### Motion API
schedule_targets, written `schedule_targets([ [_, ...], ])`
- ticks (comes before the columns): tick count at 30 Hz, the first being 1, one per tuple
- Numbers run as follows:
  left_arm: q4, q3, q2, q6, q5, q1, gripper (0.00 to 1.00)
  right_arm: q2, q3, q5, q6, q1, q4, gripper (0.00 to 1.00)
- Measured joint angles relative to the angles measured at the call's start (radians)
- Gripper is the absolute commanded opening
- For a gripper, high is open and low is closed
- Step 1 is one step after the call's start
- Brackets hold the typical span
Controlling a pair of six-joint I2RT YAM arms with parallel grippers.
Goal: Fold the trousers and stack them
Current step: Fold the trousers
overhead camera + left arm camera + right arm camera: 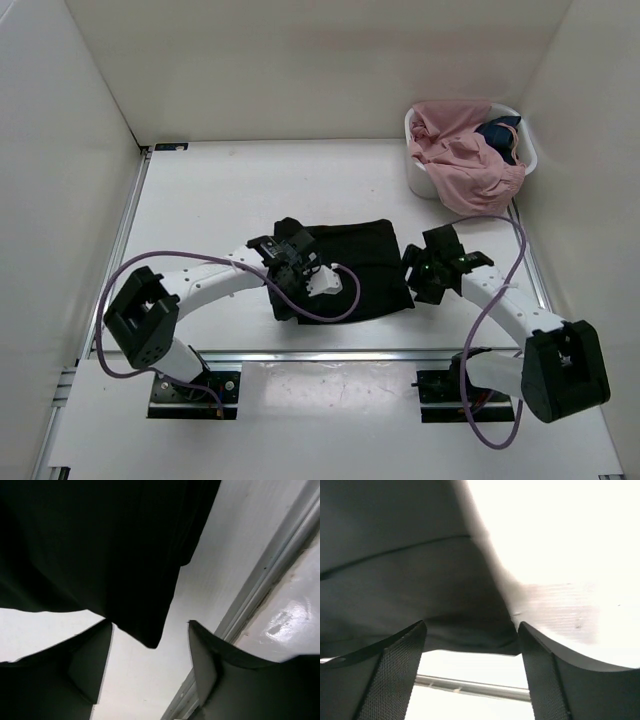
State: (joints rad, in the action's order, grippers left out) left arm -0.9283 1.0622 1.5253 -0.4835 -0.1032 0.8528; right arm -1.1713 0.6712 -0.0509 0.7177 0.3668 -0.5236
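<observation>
The black trousers lie folded into a rough rectangle in the middle of the table. My left gripper hangs over their left side. In the left wrist view it is open, with a corner of the black fabric lying on the table between the fingertips, not pinched. My right gripper is at the trousers' right edge. In the right wrist view it is open, and the edge of the black fabric spans the gap between the fingers without being gripped.
A white basket stands at the back right, holding a pink garment and a small dark blue garment. A metal rail runs along the near table edge and shows in the left wrist view. White walls enclose the table.
</observation>
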Motion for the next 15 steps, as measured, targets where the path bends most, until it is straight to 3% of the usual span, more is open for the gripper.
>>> schedule_targets([
  [2, 0.028, -0.043, 0.008, 0.001, 0.019, 0.003, 0.58, -0.026, -0.044, -0.028, -0.006, -0.028, 0.026, 0.69],
  [3, 0.041, -0.06, 0.01, 0.002, 0.027, 0.006, 0.43, -0.04, -0.062, -0.045, -0.011, -0.035, 0.039, 0.55],
  [4, 0.048, -0.071, 0.013, 0.008, 0.035, 0.008, 0.36, -0.054, -0.079, -0.062, -0.019, -0.039, 0.054, 0.48],
  [5, 0.055, -0.078, 0.014, 0.008, 0.038, 0.011, 0.3, -0.067, -0.096, -0.081, -0.019, -0.04, 0.072, 0.33],
  [7, 0.08, -0.092, 0.016, 0.006, 0.04, 0.027, 0.18, -0.085, -0.124, -0.122, -0.019, -0.04, 0.102, 0.18],
  [9, 0.105, -0.117, 0.015, 0.006, 0.042, 0.047, 0.14, -0.087, -0.154, -0.161, -0.015, -0.04, 0.133, 0.02],
  [10, 0.12, -0.14, 0.012, 0.004, 0.044, 0.056, 0.14, -0.087, -0.164, -0.184, -0.015, -0.04, 0.143, 0.0],
  [11, 0.127, -0.164, 0.009, 0.003, 0.047, 0.062, 0.14, -0.085, -0.173, -0.203, -0.014, -0.041, 0.152, 0.0],
  [13, 0.14, -0.215, -0.004, 0.002, 0.055, 0.07, 0.14, -0.072, -0.193, -0.243, -0.013, -0.042, 0.163, 0.16],
  [14, 0.143, -0.237, -0.012, 0.001, 0.061, 0.072, 0.14, -0.063, -0.199, -0.265, -0.013, -0.042, 0.156, 0.27],
  [15, 0.144, -0.253, -0.023, 0.002, 0.068, 0.072, 0.14, -0.053, -0.199, -0.287, -0.025, -0.042, 0.142, 0.52],
])
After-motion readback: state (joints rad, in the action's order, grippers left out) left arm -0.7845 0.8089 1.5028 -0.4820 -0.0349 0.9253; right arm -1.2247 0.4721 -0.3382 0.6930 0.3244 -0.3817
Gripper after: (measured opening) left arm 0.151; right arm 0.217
